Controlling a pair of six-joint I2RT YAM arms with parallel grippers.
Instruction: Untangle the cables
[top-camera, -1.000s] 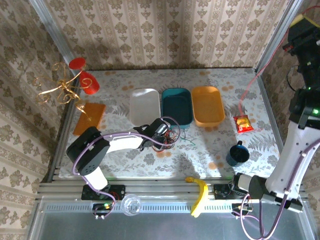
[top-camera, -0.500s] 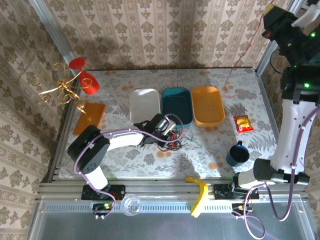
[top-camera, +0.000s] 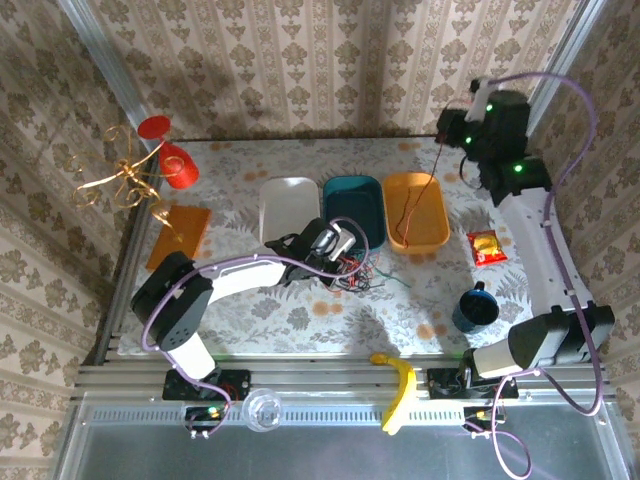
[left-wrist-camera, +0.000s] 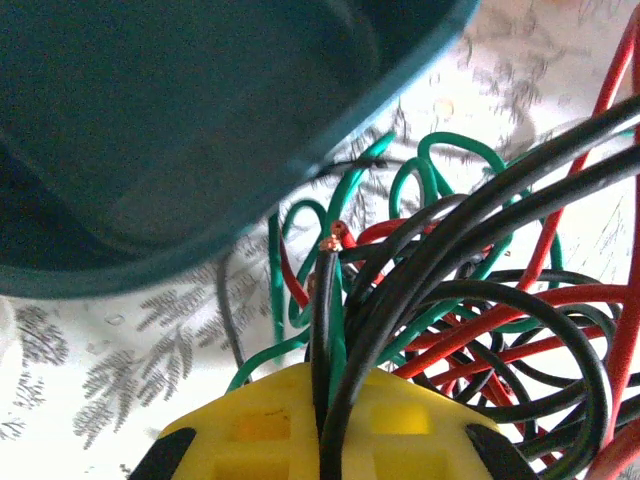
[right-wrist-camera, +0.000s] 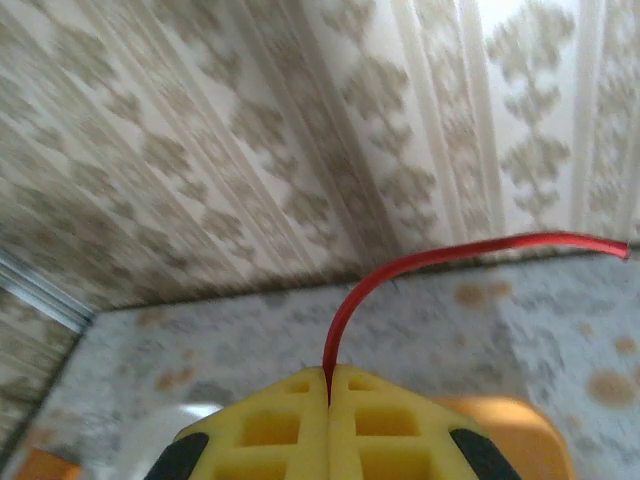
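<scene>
Between the yellow pads of the left claw (left-wrist-camera: 325, 405): a black cable (left-wrist-camera: 322, 330) and a green cable (left-wrist-camera: 337, 350), pinched side by side in the shut seam. The black one's bare copper tip stands just ahead of the pads.

Directly ahead of that claw: the cables (top-camera: 357, 272), a loose knot of red, green and black loops lying on the patterned table (top-camera: 250, 310).

Just past its fingertips: teal tray (top-camera: 353, 208), its rim looming over the knot in the wrist view. Whether tray and wires touch cannot be told.

Flanking the teal tray: white tray (top-camera: 288, 210) on the left-claw side, orange tray (top-camera: 420, 215) toward the right claw.

Right claw (top-camera: 452, 130): held above the table's far right corner, well apart from the left claw, pads pressed together on the red cable (right-wrist-camera: 400, 265). From this claw the strand hangs down across the orange tray, apart from the knot.

Nearer than the right claw, along the right edge:
- Red sachet (top-camera: 487, 246), yellow print too small to read.
- Dark blue mug (top-camera: 474, 308), upright.

Well to the left of the left claw:
- Flat orange mat (top-camera: 180, 235).
- Gold wire stand (top-camera: 125, 180) beside a red vase-like object.

On the front rail, behind both claws:
- Banana (top-camera: 398, 385).
- Clear cup (top-camera: 263, 410).
</scene>
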